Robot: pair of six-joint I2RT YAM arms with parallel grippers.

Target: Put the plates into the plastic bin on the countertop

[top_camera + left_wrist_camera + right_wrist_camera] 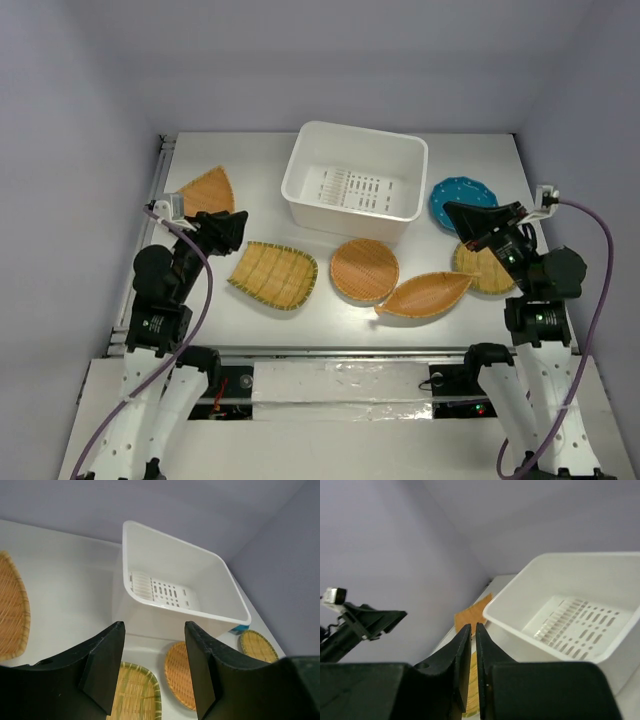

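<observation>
The white plastic bin [355, 185] stands empty at the back middle of the countertop [260, 160]. Six plates lie around it: fan plate [208, 190], rounded square plate [273, 273], round plate [364, 270], leaf-shaped plate [425, 294], a second round plate [488, 270] partly under my right arm, and the teal plate [462, 198]. My left gripper [235, 228] is open and empty, above the table between the fan and square plates. My right gripper [450, 212] is shut on nothing, over the teal plate's near edge.
In the left wrist view the open gripper [152, 645] frames the bin [175, 587], square plate [132, 692] and round plate [182, 672]. The right wrist view shows the shut gripper [473, 630], bin [570, 615] and fan plate [472, 612]. A metal rail [160, 180] runs along the left edge.
</observation>
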